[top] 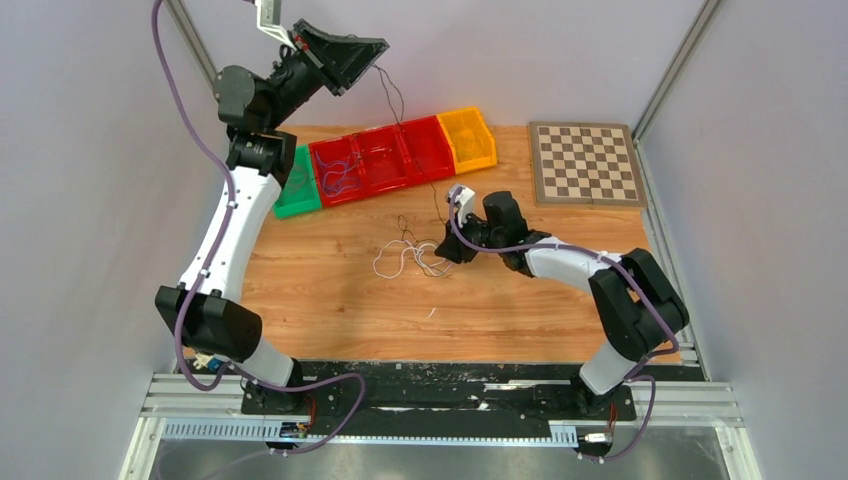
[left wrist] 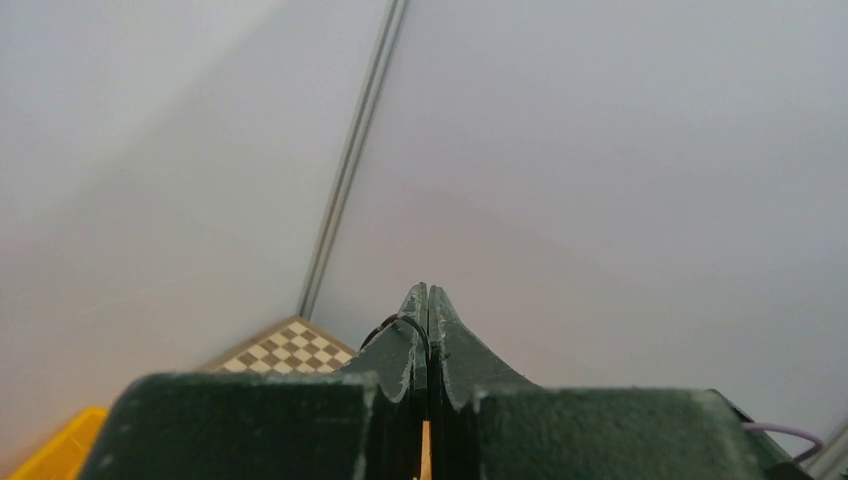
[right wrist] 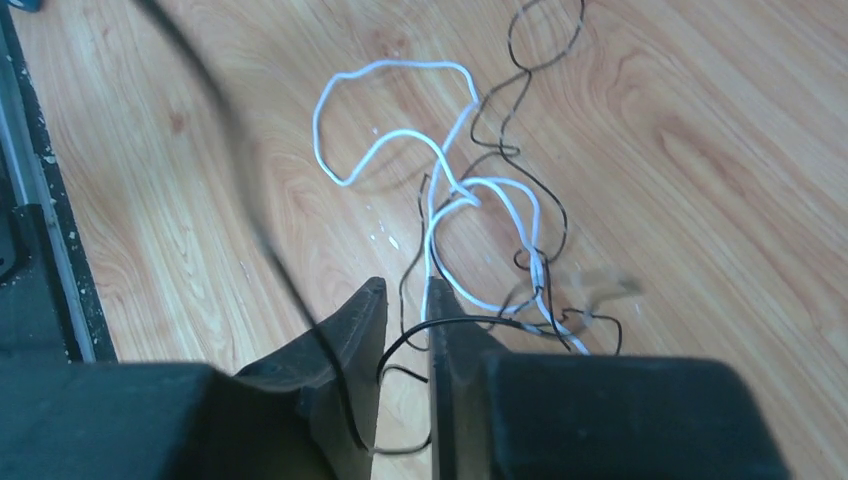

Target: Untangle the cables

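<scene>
Where grey walls (top: 70, 150) close in, the wooden table (top: 330, 305) bears cables (top: 400, 260).

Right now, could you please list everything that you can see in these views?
black cable: at least one, black, strung from the left pincer down into the tangle
white cable: one, white, looped in the tangle on the table
bins: five, one green, three red, one yellow, row at the far side
chessboard: one, brown and cream, far right corner
table: one, wood
left pincer: shut on black cable, high up
right pincer: open, low over the tangle
</scene>
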Motion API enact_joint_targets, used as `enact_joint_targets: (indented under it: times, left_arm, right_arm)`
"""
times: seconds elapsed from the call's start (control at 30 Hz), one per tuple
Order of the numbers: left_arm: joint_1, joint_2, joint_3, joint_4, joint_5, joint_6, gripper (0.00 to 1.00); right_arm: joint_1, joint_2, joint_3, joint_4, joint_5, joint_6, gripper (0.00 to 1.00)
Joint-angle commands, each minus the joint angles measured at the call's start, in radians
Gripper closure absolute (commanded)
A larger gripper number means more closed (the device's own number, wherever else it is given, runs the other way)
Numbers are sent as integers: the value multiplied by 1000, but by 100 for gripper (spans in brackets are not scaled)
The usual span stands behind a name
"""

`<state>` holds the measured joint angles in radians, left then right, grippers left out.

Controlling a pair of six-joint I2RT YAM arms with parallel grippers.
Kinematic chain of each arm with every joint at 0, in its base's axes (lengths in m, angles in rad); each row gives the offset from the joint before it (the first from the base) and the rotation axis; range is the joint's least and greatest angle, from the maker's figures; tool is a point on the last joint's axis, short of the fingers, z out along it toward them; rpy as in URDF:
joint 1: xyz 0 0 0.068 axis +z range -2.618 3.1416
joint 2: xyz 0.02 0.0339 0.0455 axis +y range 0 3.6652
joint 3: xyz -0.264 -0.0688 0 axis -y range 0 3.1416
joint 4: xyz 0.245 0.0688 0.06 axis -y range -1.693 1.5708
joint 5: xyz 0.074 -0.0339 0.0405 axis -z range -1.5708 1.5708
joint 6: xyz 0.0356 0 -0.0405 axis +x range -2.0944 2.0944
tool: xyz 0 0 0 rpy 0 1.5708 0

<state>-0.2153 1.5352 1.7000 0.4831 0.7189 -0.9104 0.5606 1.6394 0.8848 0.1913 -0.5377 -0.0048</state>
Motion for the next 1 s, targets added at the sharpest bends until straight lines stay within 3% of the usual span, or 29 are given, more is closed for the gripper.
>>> enact_joint_targets:
  times: [0.0,0.07,0.1,0.5,0.97]
  left_arm:
    - [28,33,134,43,8,24,100]
    - [33,49,157,39,19,28,100]
    - [33,54,160,39,29,30,100]
    - [72,133,154,61,31,114,100]
    - [115,441,452,72,30,170,100]
  right_arm:
    - [-35,5,-5,-54,-45,-3,70]
    - [-50,3,6,-63,-76,20,51]
    - [-57,-3,15,-67,-89,30,46]
    - [-77,-134,165,-142,-158,-80,8]
    - [-142,-113,223,-232,-96,-135,0]
